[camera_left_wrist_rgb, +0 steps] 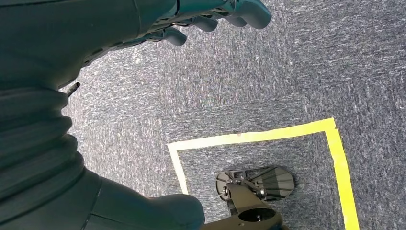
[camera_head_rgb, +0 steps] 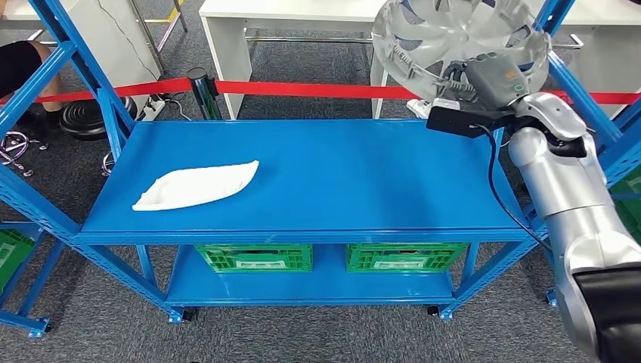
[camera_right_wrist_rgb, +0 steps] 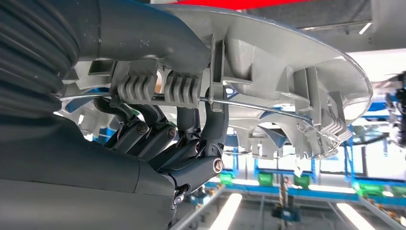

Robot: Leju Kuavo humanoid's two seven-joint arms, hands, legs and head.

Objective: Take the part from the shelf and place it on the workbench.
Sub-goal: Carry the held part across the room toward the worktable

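Note:
My right hand [camera_head_rgb: 491,79] holds a round silver wheel-cover part [camera_head_rgb: 453,34] up in the air, above the far right corner of the blue workbench top [camera_head_rgb: 340,174]. In the right wrist view the dark fingers [camera_right_wrist_rgb: 191,139] curl through the part's [camera_right_wrist_rgb: 297,72] ribbed underside and wire ring, the thumb lying over it. A flat white moulded part [camera_head_rgb: 198,185] lies on the bench's left half. My left hand [camera_left_wrist_rgb: 210,17] hangs over grey carpet, fingers held open with nothing in them.
Two green crates [camera_head_rgb: 255,257] [camera_head_rgb: 404,257] sit on the lower shelf. Blue rack uprights [camera_head_rgb: 83,68] flank both sides of the bench. A red barrier tape [camera_head_rgb: 302,88] and black post [camera_head_rgb: 202,92] run behind it, with white tables beyond. Yellow floor tape [camera_left_wrist_rgb: 258,136] marks the carpet.

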